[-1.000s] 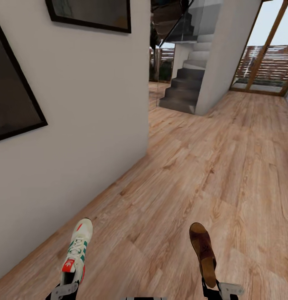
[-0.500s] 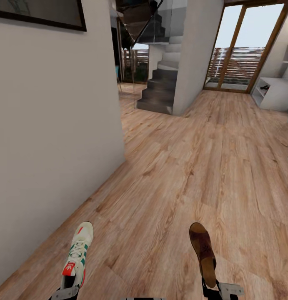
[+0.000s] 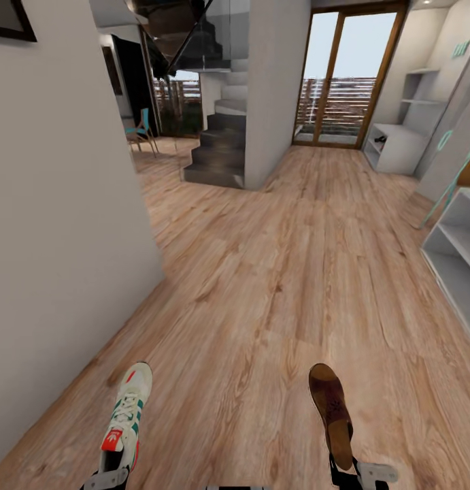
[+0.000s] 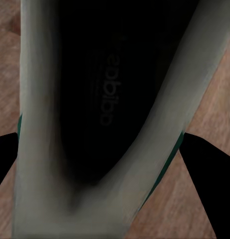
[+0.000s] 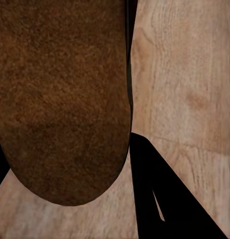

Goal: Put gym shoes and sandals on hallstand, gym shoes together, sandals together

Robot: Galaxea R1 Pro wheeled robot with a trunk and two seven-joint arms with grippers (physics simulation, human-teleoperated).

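Note:
My left gripper (image 3: 107, 474) is at the bottom edge of the head view, shut on the heel of a cream-white gym shoe (image 3: 126, 415) with green stripes and a red tongue tag, toe pointing forward. The shoe's dark inside (image 4: 107, 99) shows in the left wrist view between black fingers (image 4: 208, 174). My right gripper (image 3: 351, 473) is shut on a brown sandal (image 3: 332, 412), held above the corridor floor (image 3: 275, 286). In the right wrist view the sandal's suede (image 5: 60, 99) sits beside a black finger (image 5: 162, 194). The light grey hallstand (image 3: 398, 146) stands far off at the right, beside the glass door.
A white wall (image 3: 51, 238) runs close along my left. A dark staircase (image 3: 217, 153) and a pillar (image 3: 279, 82) stand ahead. A white open shelf unit (image 3: 459, 255) sits near the right edge. A teal chair (image 3: 141, 133) is far back left.
The whole view has swung to the right: the wall slid left and the hallstand and near shelf unit came into sight. Both held shoes keep their places in the grippers.

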